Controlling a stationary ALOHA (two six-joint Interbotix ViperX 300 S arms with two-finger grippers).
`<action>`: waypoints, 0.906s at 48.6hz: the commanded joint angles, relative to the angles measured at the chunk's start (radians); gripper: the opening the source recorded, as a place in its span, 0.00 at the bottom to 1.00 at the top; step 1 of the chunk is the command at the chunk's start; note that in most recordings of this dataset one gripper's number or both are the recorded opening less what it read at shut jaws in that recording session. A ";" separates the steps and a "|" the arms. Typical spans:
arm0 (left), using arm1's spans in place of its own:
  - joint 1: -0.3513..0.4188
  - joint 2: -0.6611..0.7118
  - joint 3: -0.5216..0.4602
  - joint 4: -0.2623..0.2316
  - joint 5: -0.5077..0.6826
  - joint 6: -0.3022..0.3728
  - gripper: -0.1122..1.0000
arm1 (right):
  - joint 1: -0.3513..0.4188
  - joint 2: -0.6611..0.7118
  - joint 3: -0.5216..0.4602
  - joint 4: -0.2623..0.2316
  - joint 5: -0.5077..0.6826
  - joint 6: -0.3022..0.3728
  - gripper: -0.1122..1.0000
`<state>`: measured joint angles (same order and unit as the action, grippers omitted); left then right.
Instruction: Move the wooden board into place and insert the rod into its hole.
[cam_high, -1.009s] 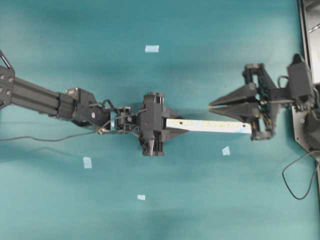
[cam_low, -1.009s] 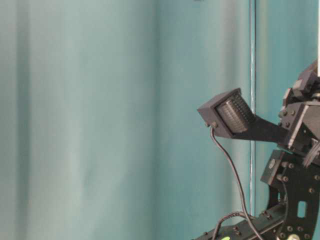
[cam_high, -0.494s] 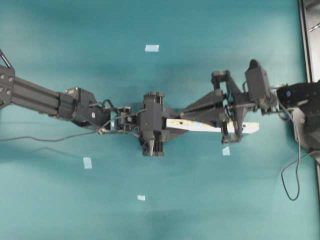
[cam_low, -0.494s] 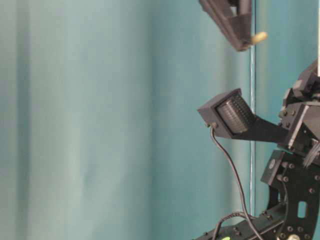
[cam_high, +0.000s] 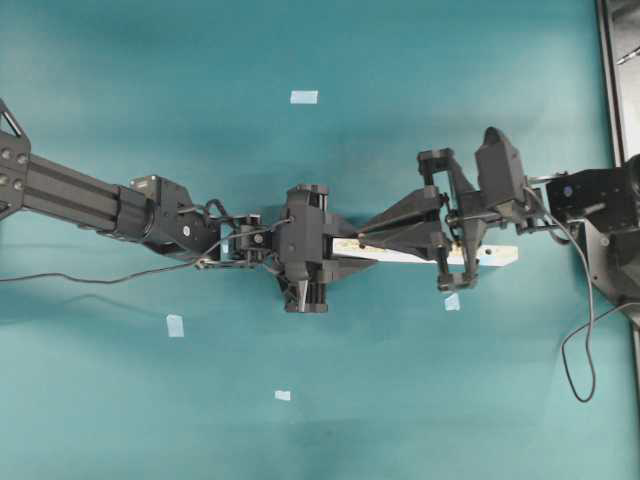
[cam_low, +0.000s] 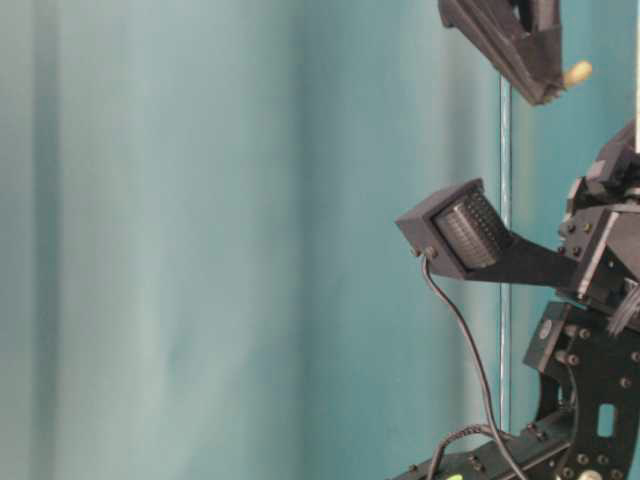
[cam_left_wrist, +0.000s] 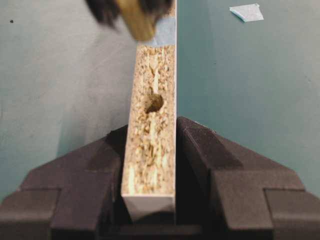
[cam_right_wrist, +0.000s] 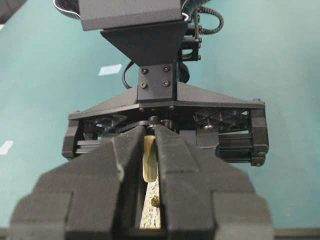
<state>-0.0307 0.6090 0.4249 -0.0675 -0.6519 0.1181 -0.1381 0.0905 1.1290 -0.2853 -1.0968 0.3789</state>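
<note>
Right pincer now nearer board hole

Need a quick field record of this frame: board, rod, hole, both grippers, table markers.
board: wooden board on edge, rough particle edge facing up, clamped at one end
hole: hole in the upper edge, empty, just ahead of the left jaws
rod: rod held over the board, short of the hole, not inserted
left gripper: left gripper shut on the board
right gripper: right gripper shut on the rod
markers: pale blue tape squares on the teal table
</note>
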 joint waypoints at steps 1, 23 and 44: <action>-0.026 0.003 0.011 0.003 0.008 -0.003 0.34 | 0.005 0.011 -0.018 0.002 -0.005 -0.002 0.18; -0.026 0.002 0.015 0.003 0.008 -0.003 0.34 | 0.006 0.052 -0.031 0.003 0.018 -0.021 0.18; -0.026 0.003 0.015 0.003 0.008 -0.003 0.34 | 0.006 0.052 -0.032 0.005 0.061 -0.031 0.18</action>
<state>-0.0307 0.6075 0.4249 -0.0675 -0.6519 0.1166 -0.1335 0.1534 1.1029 -0.2838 -1.0370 0.3497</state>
